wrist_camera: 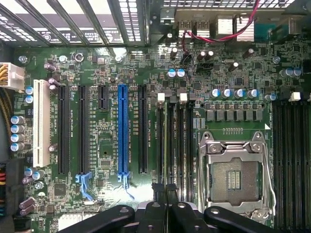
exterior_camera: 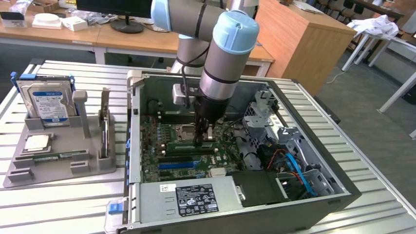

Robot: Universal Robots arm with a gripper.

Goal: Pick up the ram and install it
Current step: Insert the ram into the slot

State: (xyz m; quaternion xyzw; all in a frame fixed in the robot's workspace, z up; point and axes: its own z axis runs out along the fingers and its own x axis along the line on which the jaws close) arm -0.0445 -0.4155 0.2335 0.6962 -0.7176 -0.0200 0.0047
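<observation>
1. slatted metal worktable (exterior_camera: 58,204) carries everything, with wooden desks behind it.
2. off toward the exterior view's left of the gripper (exterior_camera: 205,141), well apart, a grey holder tray (exterior_camera: 62,170) keeps a blue-labelled hard drive (exterior_camera: 47,105) upright and a small square cpu chip (exterior_camera: 36,143) lying flat.
3. directly around the gripper, the open pc case (exterior_camera: 312,195) exposes a green motherboard (wrist_camera: 107,155).
4. the gripper's black fingers (wrist_camera: 167,194) are pressed nearly together, pinching the ram (exterior_camera: 192,145), a thin green stick standing on edge at the memory slots (wrist_camera: 175,141).
5. beside the fingertips sit the blue expansion slot (wrist_camera: 123,131) and the empty cpu socket (wrist_camera: 235,179).
</observation>
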